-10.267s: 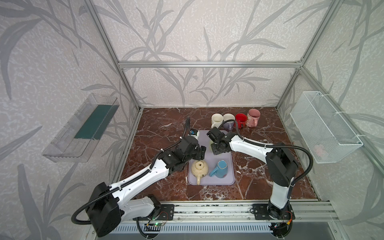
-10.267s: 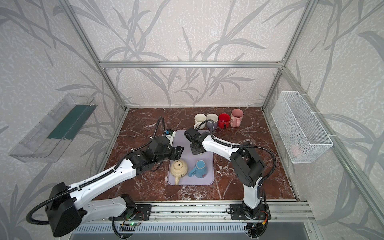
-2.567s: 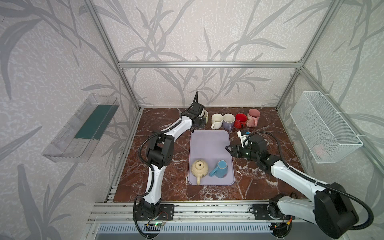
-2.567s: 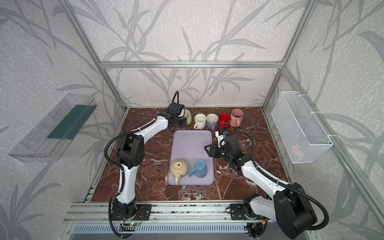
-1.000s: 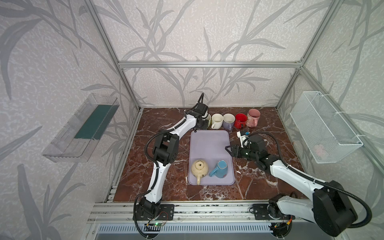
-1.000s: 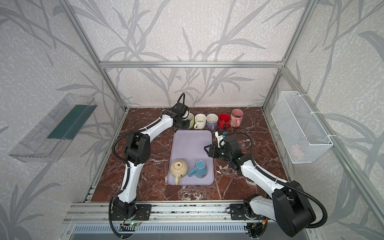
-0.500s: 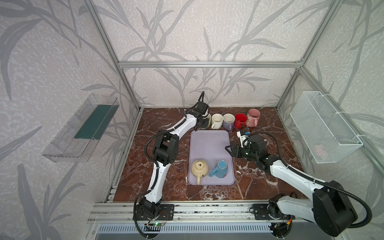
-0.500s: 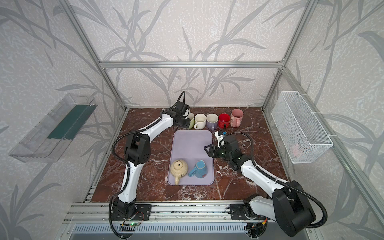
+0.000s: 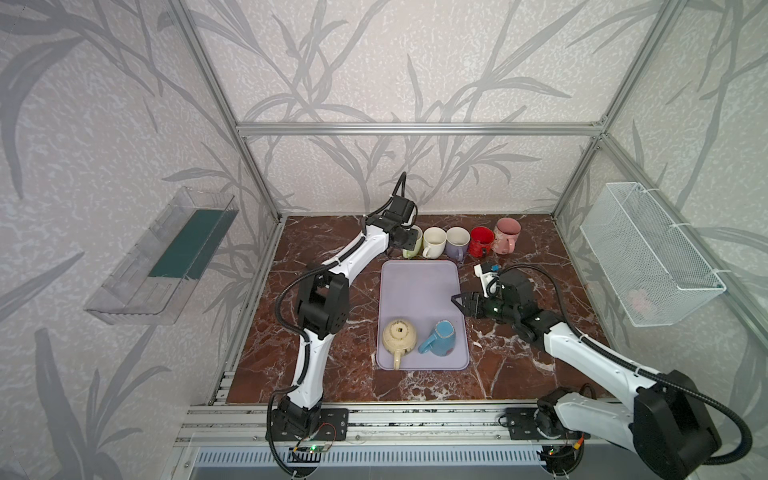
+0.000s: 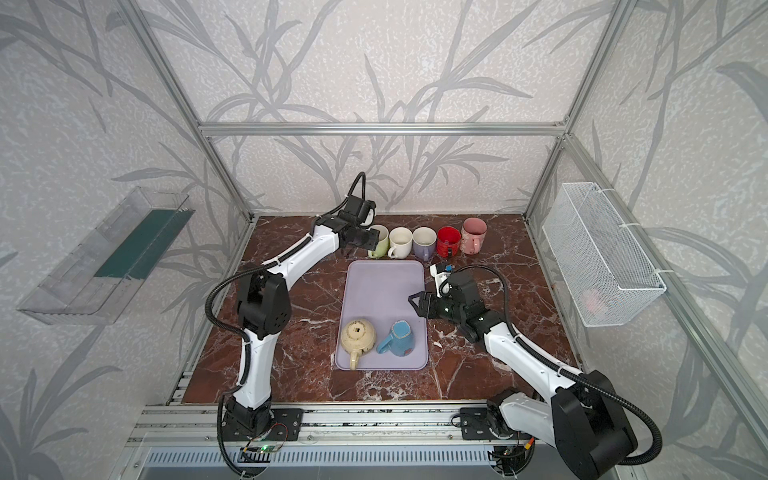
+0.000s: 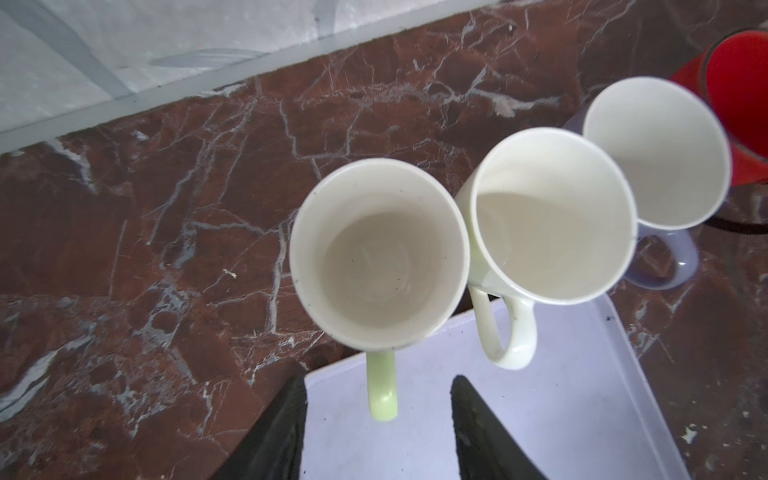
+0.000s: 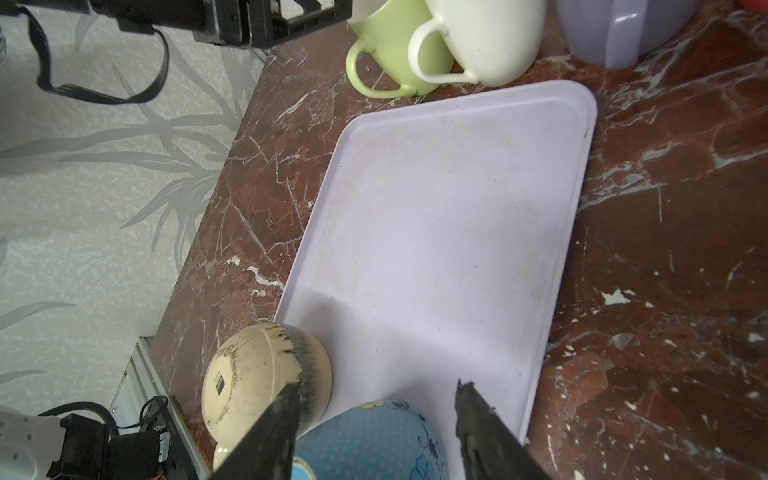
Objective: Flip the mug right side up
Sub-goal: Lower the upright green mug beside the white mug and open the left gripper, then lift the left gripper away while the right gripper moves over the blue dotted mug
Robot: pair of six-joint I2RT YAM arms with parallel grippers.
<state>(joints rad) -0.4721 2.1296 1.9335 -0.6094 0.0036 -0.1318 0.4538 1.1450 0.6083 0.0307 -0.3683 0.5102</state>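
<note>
Since a second ago the left gripper [image 11: 377,380] has spread its jaws, which now straddle the green mug's [image 11: 378,257] handle without touching it. Low in a top view, a beige mug and blue mug [image 9: 440,338] sit on the lilac tray [image 9: 419,286]. At its right edge the right gripper [image 9: 459,301] hovers partly open, empty. Farther back, upper centre, the green mug stands upright at the left end of the mug row, long axis vertical, mouth up, handle toward the tray.

green mug [image 11: 380,253]: was off the row, now upright on the desk [image 11: 166,208], just beside the cream mug [image 11: 552,212]
left tool [image 11: 377,378]: moved from tray [image 9: 415,286] to the back row; jaws are widening, clear of the handle
right tool [image 9: 462,300]: drawn back from the tray's far end to its right edge
</note>
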